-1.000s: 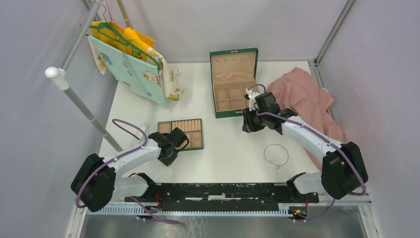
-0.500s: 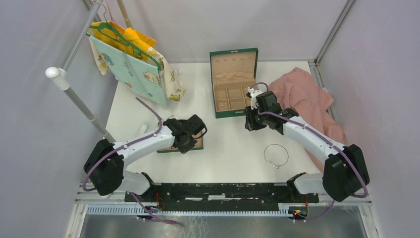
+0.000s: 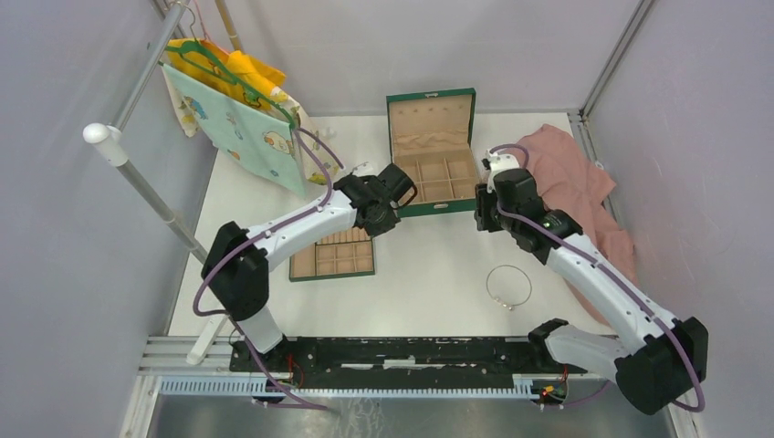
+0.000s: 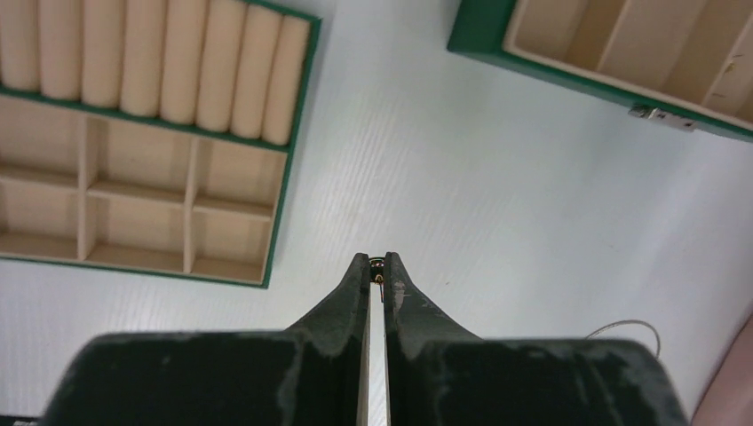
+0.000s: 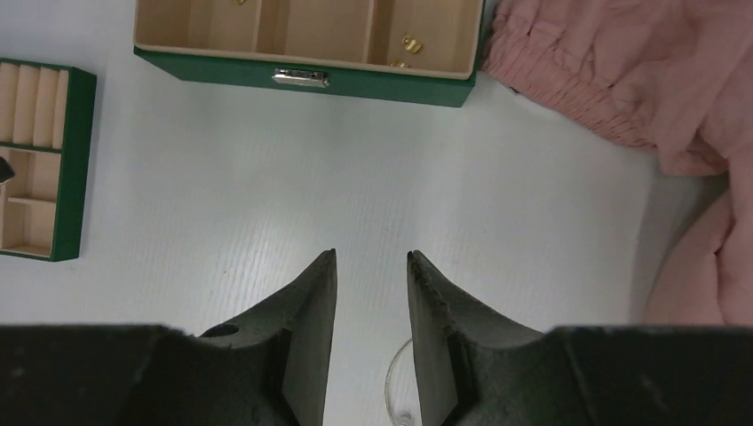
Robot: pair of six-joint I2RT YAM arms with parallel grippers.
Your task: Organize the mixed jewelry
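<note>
Gold is glinting at the tips of my left claw (image 4: pixel 376 258), whose black tapered fingers are pinching a tiny gold piece (image 4: pixel 380 264) over the ribbed white table (image 4: pixel 533 186), between the tan-lined tray (image 4: pixel 291 151) and the green box (image 4: pixel 484 43). My right claw (image 5: pixel 371 257) is hanging with its jaws parted and holding nothing. Small gold bits (image 5: pixel 409 43) are lying in the box's right compartment. The thin silver hoop (image 3: pixel 508 286) is lying on the table, well apart.

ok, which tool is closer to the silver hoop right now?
Right. The right tool hangs open by the green box's front right corner, the hoop just in front of it. The left tool, pinching a tiny gold piece, is further off, by the front left corner.
</note>
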